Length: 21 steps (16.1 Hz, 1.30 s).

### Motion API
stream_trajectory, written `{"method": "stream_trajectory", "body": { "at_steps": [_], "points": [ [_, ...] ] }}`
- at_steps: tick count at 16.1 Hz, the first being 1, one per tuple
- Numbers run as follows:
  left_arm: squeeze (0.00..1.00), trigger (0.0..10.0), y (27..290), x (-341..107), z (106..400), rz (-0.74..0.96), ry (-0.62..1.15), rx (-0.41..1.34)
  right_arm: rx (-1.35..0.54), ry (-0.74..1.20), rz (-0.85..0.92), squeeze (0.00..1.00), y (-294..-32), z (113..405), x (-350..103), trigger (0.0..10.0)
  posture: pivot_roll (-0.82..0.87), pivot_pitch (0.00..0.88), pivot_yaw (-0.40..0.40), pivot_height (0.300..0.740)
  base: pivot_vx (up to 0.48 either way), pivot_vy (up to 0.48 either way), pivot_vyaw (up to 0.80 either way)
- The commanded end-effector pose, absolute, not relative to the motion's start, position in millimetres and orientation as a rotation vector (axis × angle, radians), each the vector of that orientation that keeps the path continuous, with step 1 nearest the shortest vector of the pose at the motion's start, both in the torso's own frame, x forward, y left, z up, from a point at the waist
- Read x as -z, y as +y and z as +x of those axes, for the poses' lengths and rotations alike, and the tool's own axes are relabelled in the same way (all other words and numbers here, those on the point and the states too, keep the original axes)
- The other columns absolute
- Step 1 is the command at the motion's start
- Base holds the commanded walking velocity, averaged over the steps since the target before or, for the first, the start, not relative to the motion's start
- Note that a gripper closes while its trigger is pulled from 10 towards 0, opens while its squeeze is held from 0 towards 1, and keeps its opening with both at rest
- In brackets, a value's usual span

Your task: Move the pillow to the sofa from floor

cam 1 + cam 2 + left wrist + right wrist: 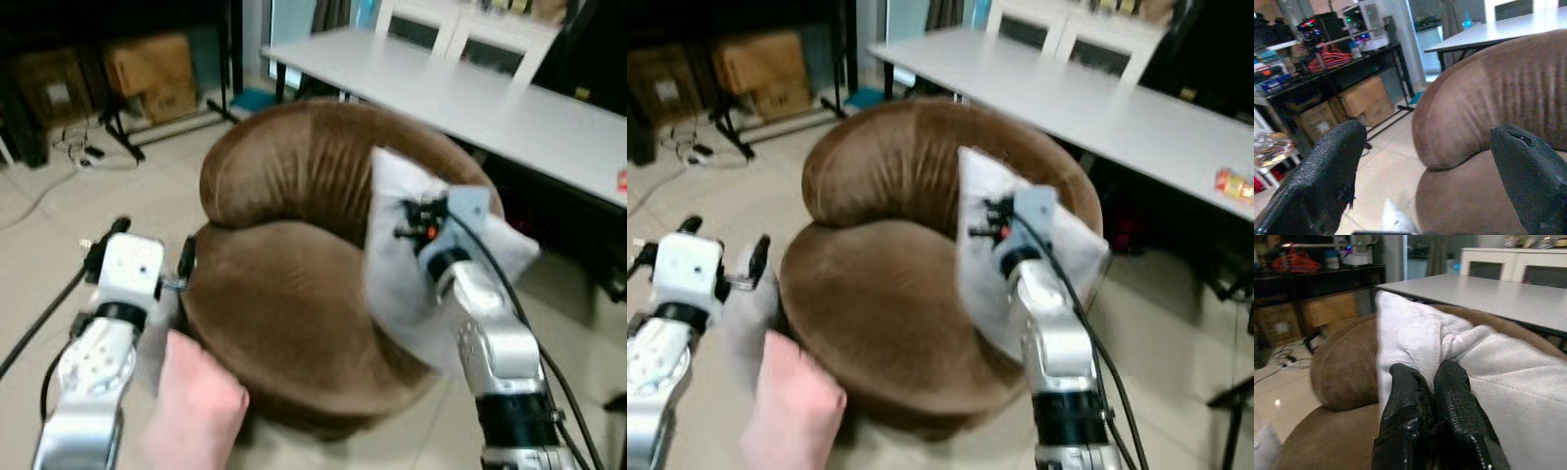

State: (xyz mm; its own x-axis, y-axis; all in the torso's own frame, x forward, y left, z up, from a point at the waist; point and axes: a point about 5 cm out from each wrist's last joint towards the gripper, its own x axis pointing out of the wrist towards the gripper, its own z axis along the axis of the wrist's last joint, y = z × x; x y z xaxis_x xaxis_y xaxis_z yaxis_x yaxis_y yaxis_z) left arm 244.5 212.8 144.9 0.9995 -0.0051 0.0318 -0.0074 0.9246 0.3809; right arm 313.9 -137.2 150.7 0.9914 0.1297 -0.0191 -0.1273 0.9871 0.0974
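right end effector (1432, 382) pinching white pillow (402, 259), held upright over brown sofa (284, 304) seat for release | left end effector (1425, 161) spread, idle beside sofa edge | pink pillow (196, 401) below it

text: none legible | cardboard boxes (149, 73): any printing too blurred to read; small packet on the desk (1234, 183): coloured, markings unreadable | shelf gear (1327, 29): lights only, no lettering
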Motion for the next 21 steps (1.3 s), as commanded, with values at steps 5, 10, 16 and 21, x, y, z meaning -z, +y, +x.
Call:
{"method": "stream_trajectory", "body": {
  "at_steps": [5,10,16,21],
  "points": [
    [0.03,10.0,200,-148,247,0.373,-0.066,0.041,-0.084,-0.057,0.069,0.0,-156,316,-167,10.0,-0.03,0.0,-0.071,0.74,0.3,0.0,-0.32],
    [0.04,10.0,201,-147,246,0.368,-0.067,0.035,-0.09,-0.07,0.061,0.0,-161,319,-169,10.0,-0.02,0.0,-0.078,0.74,0.316,0.0,-0.64],
    [0.02,10.0,201,-148,247,0.371,-0.074,0.036,-0.267,-0.184,0.069,0.0,-150,319,-193,10.0,-0.02,0.0,-0.075,0.74,0.316,0.0,0.0],
    [0.0,10.0,199,-147,245,0.377,-0.07,0.016,-0.432,-0.181,0.037,0.0,-132,313,-192,10.0,-0.01,0.0,-0.088,0.74,0.117,0.0,0.0]
  ]
}}
